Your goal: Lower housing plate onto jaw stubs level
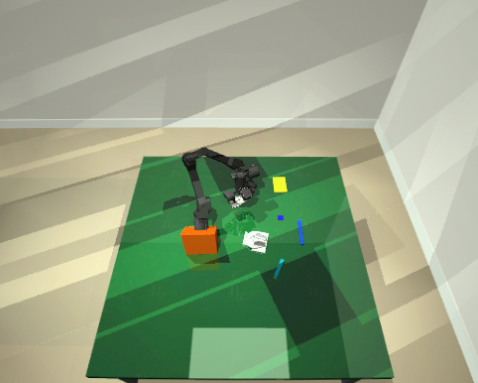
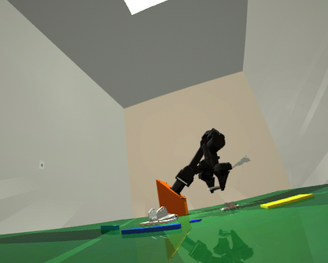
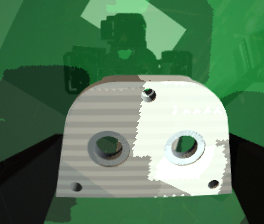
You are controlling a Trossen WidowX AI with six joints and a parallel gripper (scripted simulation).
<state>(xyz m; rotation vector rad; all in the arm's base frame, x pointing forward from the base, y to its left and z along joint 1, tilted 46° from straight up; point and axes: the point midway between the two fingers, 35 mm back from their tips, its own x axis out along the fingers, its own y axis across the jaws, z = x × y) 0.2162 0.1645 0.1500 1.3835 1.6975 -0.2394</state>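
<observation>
My gripper is shut on the pale housing plate, one finger on each side edge. The plate hangs above the table, its face with two ringed holes and three small holes toward the wrist camera. The white base assembly lies on the table, away from the gripper, toward the front in the top view. Its two jaws show as raised shapes in the exterior view. The jaw stubs are too small to tell apart. The assembly does not show in the wrist view.
A small pale piece stands on the green table beyond the hand. A yellow slab, a small blue block, a blue bar, a teal bar and the orange arm mount surround the assembly.
</observation>
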